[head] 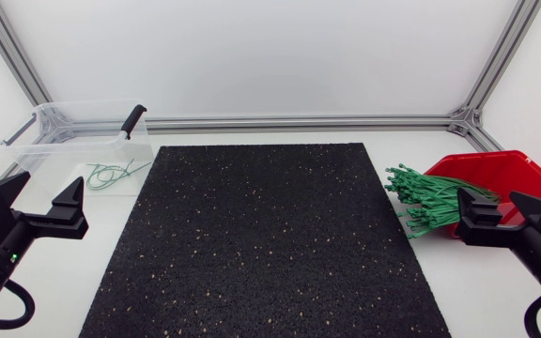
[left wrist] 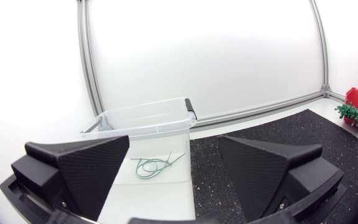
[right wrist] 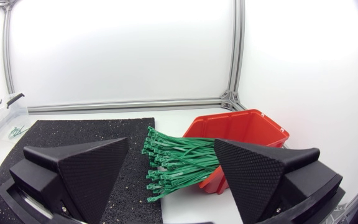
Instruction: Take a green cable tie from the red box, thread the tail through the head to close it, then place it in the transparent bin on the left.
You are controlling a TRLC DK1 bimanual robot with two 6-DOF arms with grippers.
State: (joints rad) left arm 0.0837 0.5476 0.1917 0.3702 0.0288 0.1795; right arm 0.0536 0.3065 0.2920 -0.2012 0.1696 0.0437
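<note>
the black mat is spread over the middle of the head frame. the transparent bin is found at upper left and the red box at the right edge. the right gripper is parked at lower right, jaws wide apart with nothing held. the left gripper is at far left, equally spread and empty. the green cable ties are spilled from the box toward the mat, long axes roughly left-right. they're seen just ahead of the right fingers, so that arm is judged nearer. a couple of looped ties are seen in the bin.
</note>
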